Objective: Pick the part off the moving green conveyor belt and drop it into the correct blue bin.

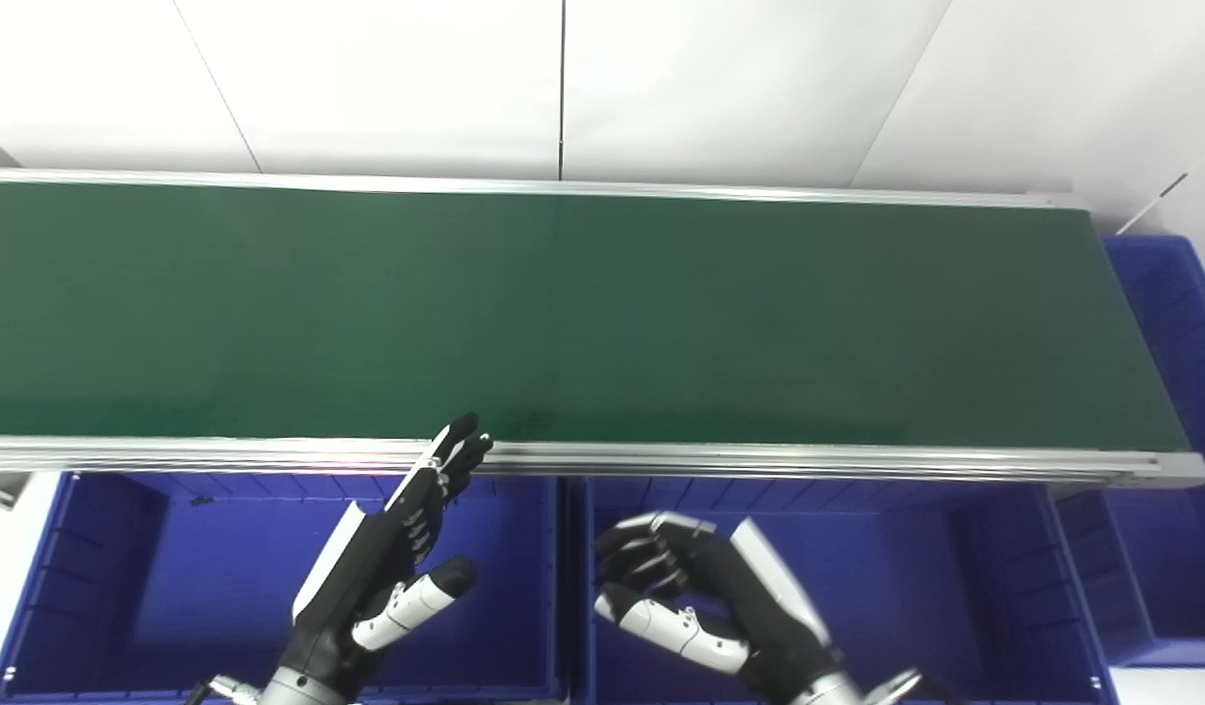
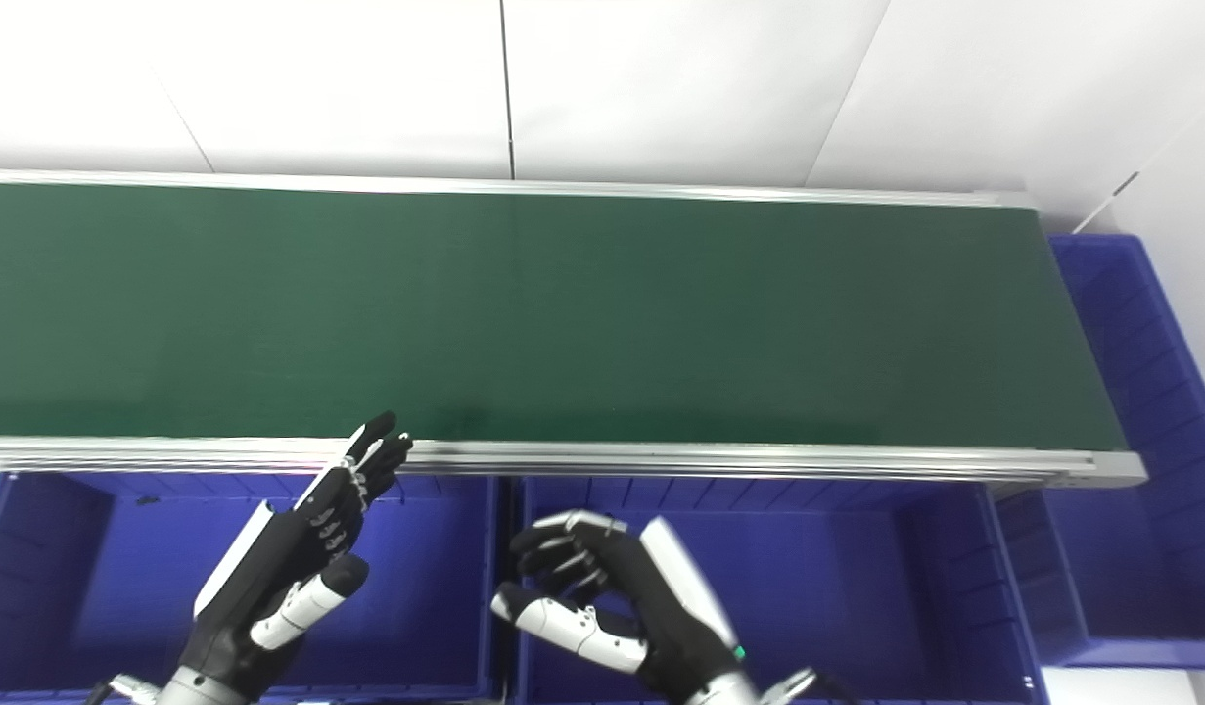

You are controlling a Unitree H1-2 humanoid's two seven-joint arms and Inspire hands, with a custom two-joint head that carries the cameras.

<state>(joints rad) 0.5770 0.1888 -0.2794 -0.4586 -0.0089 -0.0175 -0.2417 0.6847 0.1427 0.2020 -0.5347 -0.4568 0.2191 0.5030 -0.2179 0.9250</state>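
Inspection found no part anywhere on the green conveyor belt (image 1: 563, 313). Left robot hand (image 1: 392, 563) was open, fingers extended to the belt's near rail, holding nothing. Right robot hand (image 1: 700, 597) was loosely curled, also unladen. Both waited above the blue bins (image 1: 93, 587), judged ready for an arriving part.

The green conveyor belt (image 1: 563, 313), framed by silver rails (image 1: 759, 460), carries nothing visible.

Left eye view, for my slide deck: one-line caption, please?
Both hands, left open, right curled, wait over blue bins beside a bare green conveyor belt.
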